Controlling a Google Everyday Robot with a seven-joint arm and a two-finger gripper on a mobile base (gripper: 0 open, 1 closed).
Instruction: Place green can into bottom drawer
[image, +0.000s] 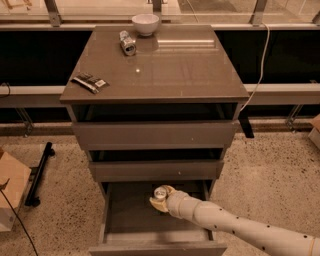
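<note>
green can (160, 192) upright, top up, apparently gripped by end effector (161, 199), inside bottom drawer (129, 216)

The gripper (159, 200), inside the bottom drawer (129, 216), hides all of the green can (160, 192) but its silver top.

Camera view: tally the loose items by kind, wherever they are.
Bowls: 1, white bowl
Cans: 2, silver-grey can on the cabinet top; green can in the gripper over the bottom drawer
Packets: 1, dark packet
Total: 4
</note>
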